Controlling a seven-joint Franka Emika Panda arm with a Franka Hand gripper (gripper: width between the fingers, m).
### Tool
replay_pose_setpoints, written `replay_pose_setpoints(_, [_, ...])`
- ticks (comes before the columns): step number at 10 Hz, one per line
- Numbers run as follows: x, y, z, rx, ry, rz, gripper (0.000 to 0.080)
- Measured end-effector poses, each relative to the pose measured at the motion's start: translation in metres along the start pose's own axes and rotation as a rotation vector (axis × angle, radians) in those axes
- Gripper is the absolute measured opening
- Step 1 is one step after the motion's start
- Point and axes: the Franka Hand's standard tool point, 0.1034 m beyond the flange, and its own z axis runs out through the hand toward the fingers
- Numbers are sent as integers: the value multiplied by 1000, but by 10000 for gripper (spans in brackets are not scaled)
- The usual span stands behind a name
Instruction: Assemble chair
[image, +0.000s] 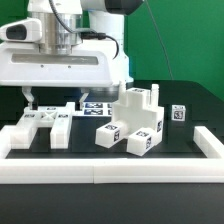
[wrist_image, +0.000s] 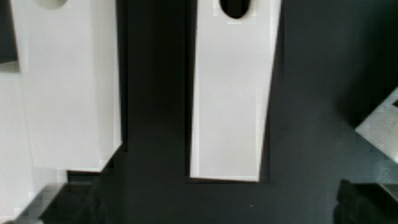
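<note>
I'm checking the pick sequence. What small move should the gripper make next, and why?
Probably ease straight down, jaws open. The gripper hangs empty just above the loose slotted panels, which lie flat at the exterior view's left, apart from the partly built chair.

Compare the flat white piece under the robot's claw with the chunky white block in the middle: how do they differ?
The flat panel lies low on the table; the blocky stack rises in steps, well above it. The flat panel sits below the open gripper, on the exterior view's left; the blocky stack stands apart from the gripper, nearer the middle. Both are matte white.
</note>
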Motion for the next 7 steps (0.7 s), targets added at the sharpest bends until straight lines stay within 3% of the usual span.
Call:
replay_pose_setpoints(2, [-1,0,1,-1,1,-4,649])
replay_pose_setpoints(4, [-14,-3,9,21,-19,2,649])
replay_pose_setpoints(7, [-16,-4,19,18,-24,-43,649])
